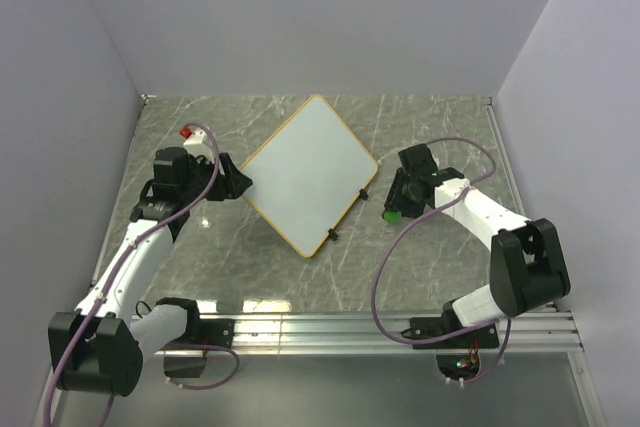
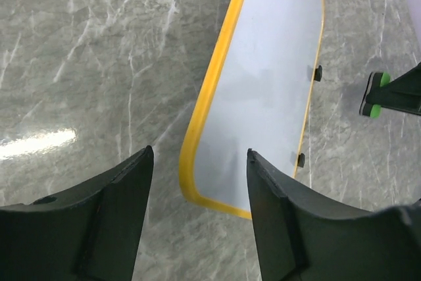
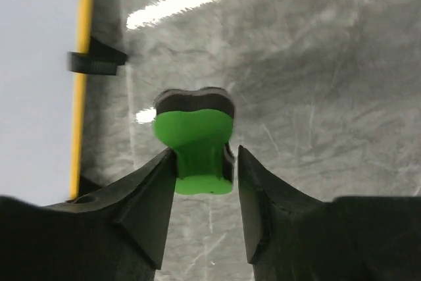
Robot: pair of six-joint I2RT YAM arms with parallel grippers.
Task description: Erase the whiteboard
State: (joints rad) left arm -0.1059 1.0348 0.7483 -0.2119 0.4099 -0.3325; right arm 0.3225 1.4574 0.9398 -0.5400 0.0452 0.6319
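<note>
The whiteboard (image 1: 310, 172) lies diamond-wise on the marble table, its white face without marks, with an orange rim and two black feet (image 1: 363, 193) on its right edge. My left gripper (image 1: 238, 183) is open at the board's left corner; in the left wrist view the corner (image 2: 197, 189) shows between the spread fingers (image 2: 200, 151). My right gripper (image 1: 398, 202) is right of the board. The small green eraser (image 3: 194, 129) stands between its jaws (image 3: 206, 149); the left finger touches it and the right finger stands slightly apart. The eraser also shows in the top view (image 1: 393, 215).
A small red part (image 1: 187, 131) sits on the left arm near the far left. Grey walls close the table on three sides. A metal rail (image 1: 400, 325) runs along the near edge. The board's edge and one foot (image 3: 95, 62) show left of the eraser.
</note>
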